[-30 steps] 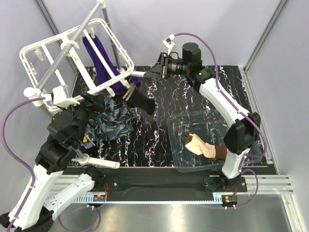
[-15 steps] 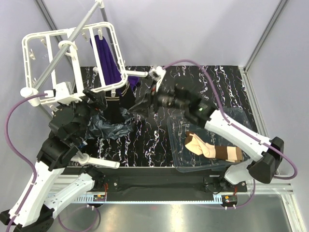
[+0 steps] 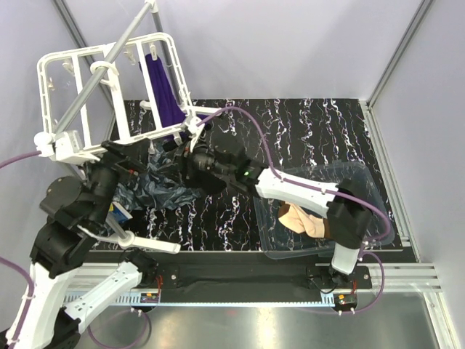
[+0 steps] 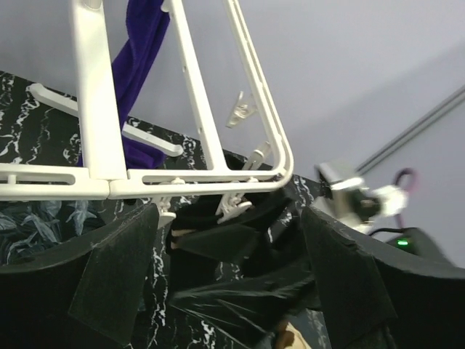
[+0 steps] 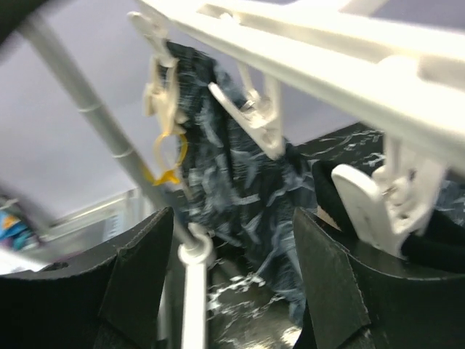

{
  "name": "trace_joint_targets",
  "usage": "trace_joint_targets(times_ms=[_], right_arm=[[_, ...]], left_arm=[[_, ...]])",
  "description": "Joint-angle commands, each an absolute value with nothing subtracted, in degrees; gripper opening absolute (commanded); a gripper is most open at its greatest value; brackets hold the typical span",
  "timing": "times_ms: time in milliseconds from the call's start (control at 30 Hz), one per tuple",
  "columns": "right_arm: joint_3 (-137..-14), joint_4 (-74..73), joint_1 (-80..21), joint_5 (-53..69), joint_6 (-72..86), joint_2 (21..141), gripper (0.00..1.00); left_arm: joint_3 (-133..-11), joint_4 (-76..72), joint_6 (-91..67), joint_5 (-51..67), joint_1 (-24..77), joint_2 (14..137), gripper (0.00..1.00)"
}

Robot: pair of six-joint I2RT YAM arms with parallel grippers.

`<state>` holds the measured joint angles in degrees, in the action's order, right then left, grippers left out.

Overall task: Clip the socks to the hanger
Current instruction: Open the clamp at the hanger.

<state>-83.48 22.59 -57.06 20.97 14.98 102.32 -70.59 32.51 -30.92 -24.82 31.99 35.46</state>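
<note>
The white hanger (image 3: pixel 109 80) hangs tilted from a grey pole at the back left. A black sock (image 4: pixel 218 240) hangs under the small clips (image 4: pixel 236 207) at its near corner. It also shows in the right wrist view (image 5: pixel 429 233) beside a clip (image 5: pixel 378 196). Beige socks with brown cuffs (image 3: pixel 301 218) lie in the clear bin. My left gripper (image 3: pixel 134 156) is open just below the hanger's edge, with nothing between its fingers (image 4: pixel 229 218). My right gripper (image 3: pixel 182 153) reaches across to the same corner. It is open and empty in its own view (image 5: pixel 232 218).
A purple cloth (image 3: pixel 163 87) hangs on the hanger. A dark patterned cloth (image 3: pixel 156 185) lies crumpled under the hanger's corner. The grey pole (image 5: pixel 87 94) stands close to my right gripper. The clear bin (image 3: pixel 363 185) sits at the near right.
My right arm has swung from the back of the table leftward to the hanger's near corner. The hanger has swung a little. My left arm has shifted a little left.
</note>
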Motion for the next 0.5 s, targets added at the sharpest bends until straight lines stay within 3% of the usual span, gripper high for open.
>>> trace_joint_targets(times_ms=[0,333,467], right_arm=[[-85.7,32.9,-58.2,10.5,8.8,103.5,0.74],[-89.9,39.1,-58.2,8.4,1.6,109.7,0.76],[-91.8,39.5,-58.2,6.2,1.6,111.7,0.73]], left_arm=[[-74.2,34.4,-32.5,-21.7,32.1,33.4,0.85],[-75.1,35.6,-32.3,-20.8,32.1,29.0,0.86],[-74.4,35.0,-32.7,-19.9,32.1,28.8,0.86]])
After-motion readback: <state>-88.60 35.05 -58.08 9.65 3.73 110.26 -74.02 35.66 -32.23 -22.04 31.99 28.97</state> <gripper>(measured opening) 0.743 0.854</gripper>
